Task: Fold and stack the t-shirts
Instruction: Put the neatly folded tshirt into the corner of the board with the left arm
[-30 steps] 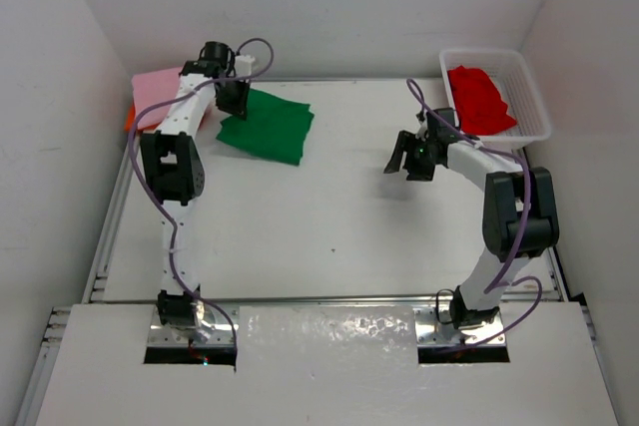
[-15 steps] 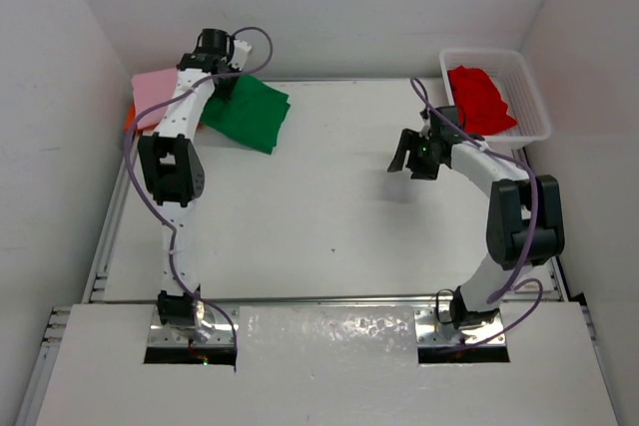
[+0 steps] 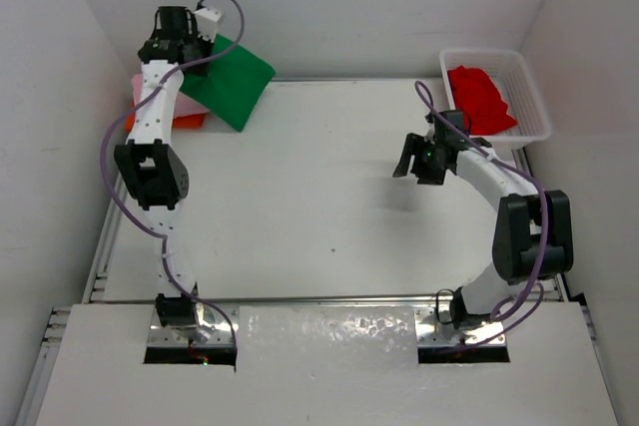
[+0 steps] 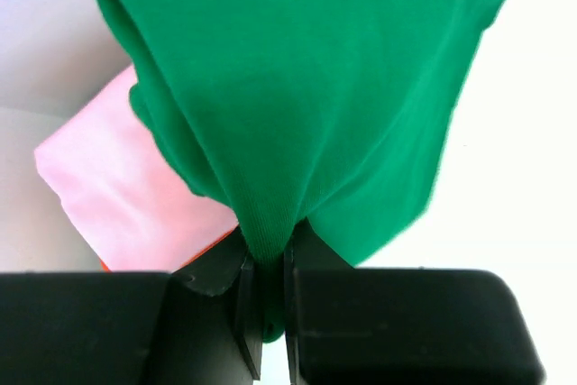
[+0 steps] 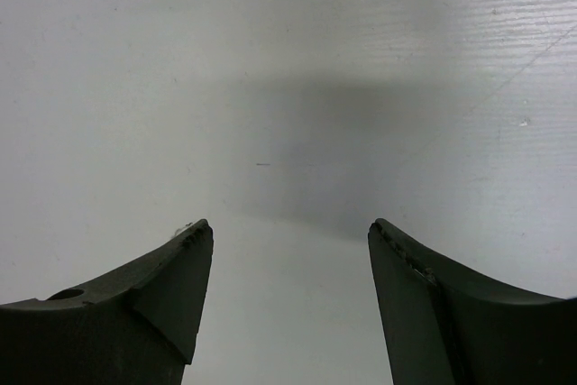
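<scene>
Green t-shirt [image 4: 306,87], folded, hangs pinched in the closed jaws of the left gripper [image 4: 268,281], lifted over the far left corner of the table [image 3: 319,216]. It is just above the pink t-shirt [image 4: 117,187], which lies folded on the orange t-shirt [image 3: 188,121]. Those two look stacked, and the green one seems ready to go on as the third. The red t-shirt [image 3: 479,97] lies crumpled in the white basket [image 3: 536,107] at the far right, not yet folded. The right gripper [image 5: 288,250] hovers over bare table near the basket, jaws apart, holding nothing.
</scene>
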You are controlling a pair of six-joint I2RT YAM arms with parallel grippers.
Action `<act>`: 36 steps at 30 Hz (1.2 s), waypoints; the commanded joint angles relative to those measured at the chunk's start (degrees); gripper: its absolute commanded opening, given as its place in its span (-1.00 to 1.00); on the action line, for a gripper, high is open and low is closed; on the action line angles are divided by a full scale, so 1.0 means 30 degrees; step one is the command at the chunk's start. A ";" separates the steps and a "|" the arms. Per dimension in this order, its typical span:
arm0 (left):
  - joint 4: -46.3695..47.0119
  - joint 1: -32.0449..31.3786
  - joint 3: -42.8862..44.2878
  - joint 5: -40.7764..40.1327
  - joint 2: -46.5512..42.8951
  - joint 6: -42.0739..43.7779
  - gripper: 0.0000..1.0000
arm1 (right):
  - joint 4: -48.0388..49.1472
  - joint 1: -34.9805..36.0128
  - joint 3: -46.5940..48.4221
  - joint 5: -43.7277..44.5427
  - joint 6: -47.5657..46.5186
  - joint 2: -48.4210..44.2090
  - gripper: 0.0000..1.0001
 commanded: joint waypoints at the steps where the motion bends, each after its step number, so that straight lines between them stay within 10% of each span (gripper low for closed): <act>1: 0.1332 0.0964 0.0945 0.2398 -0.1392 -0.0292 -1.00 | -0.0090 -0.0037 0.0071 0.0366 -0.0247 -0.0866 0.35; 18: 0.3793 0.6267 0.0828 1.2742 0.0685 -0.4924 -1.00 | -0.1027 0.0109 0.0831 0.0894 -0.0539 -0.0576 0.35; 36: 0.4731 0.9346 0.0945 0.7327 0.4877 -0.2990 -1.00 | -0.1965 0.1280 0.3789 0.0718 -0.0862 0.2882 0.35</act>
